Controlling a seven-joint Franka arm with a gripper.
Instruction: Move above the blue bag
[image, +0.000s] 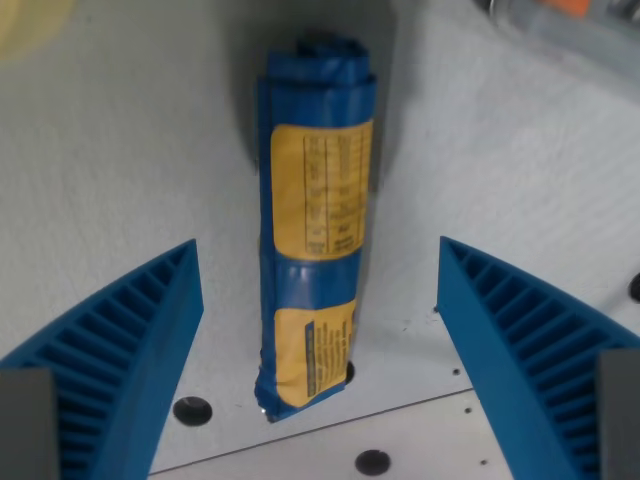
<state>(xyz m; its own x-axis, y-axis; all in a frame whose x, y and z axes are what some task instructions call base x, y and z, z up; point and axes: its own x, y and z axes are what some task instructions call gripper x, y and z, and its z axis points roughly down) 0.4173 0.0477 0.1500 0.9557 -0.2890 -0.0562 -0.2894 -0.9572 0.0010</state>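
A rolled-up blue bag (312, 215) with yellow printed labels lies lengthwise on the white cloth, running from the top centre down toward the bottom of the wrist view. My gripper (318, 275) hangs above it, open. Its two ribbed blue fingers stand wide apart, one finger (120, 350) at the wrist view's left and the other on the wrist view's right, with the bag's lower half lying between them. Nothing is held.
The white cloth (120, 150) covers most of the surface. A white plate with dark holes (372, 462) shows along the bottom edge. A blurred object with grey and orange parts (560, 25) sits at the top right corner.
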